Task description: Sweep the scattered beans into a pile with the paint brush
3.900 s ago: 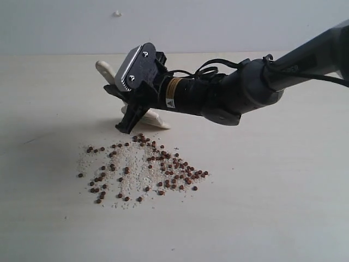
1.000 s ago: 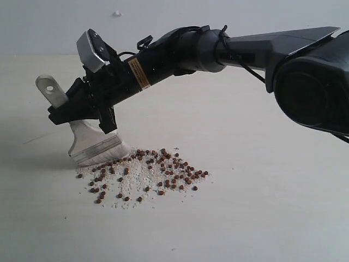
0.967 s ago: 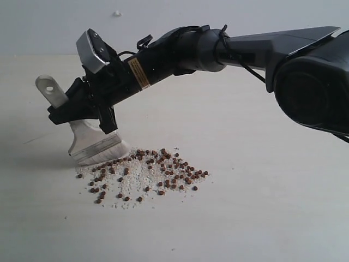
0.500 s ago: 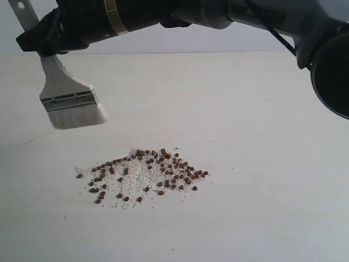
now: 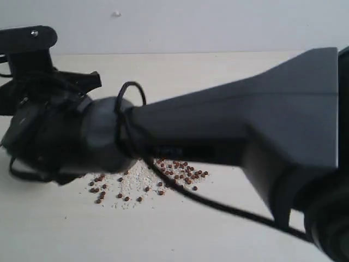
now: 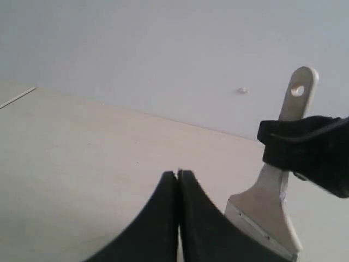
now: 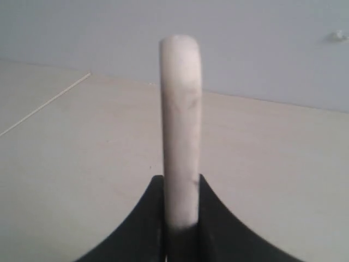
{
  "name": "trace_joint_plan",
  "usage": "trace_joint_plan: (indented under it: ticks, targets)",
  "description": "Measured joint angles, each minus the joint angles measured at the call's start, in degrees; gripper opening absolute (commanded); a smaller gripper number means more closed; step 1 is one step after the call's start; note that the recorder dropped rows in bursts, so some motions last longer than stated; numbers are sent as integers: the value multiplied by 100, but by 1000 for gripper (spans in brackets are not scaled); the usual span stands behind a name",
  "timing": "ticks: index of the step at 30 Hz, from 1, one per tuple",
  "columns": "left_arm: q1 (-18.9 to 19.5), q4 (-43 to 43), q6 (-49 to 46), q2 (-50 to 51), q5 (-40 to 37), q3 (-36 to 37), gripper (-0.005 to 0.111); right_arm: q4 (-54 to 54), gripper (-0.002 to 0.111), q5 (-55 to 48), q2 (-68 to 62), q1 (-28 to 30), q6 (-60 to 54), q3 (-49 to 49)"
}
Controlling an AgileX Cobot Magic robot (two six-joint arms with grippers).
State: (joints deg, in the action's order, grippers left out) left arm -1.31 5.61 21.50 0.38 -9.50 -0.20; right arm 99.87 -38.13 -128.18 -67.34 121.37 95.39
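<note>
Right gripper is pinching the paint brush handle, left gripper is idling pressed together and empty, beans are lying loosely spread on the table under my right arm, so piling is looking only partly done.

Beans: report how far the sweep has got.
Done: the right hand is shut on the brush. In hand: whether a stroke is being made cannot be told, since the arm hides the bristles in the exterior view. Left: the beans that show lie loosely spread among crumbs, not in a tight pile, so most of the sweeping looks undone. The left hand is shut and empty.
</note>
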Motion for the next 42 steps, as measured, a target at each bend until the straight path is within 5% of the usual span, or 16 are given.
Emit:
trace_joint_plan:
  ticks: [5,42]
  targets:
    - [0,0,0,0,0,0,0,-440,0,-531,-166,-294,4,0]
    - [0,0,0,0,0,0,0,-1836,0,-2317,-427,-14,-949,-51]
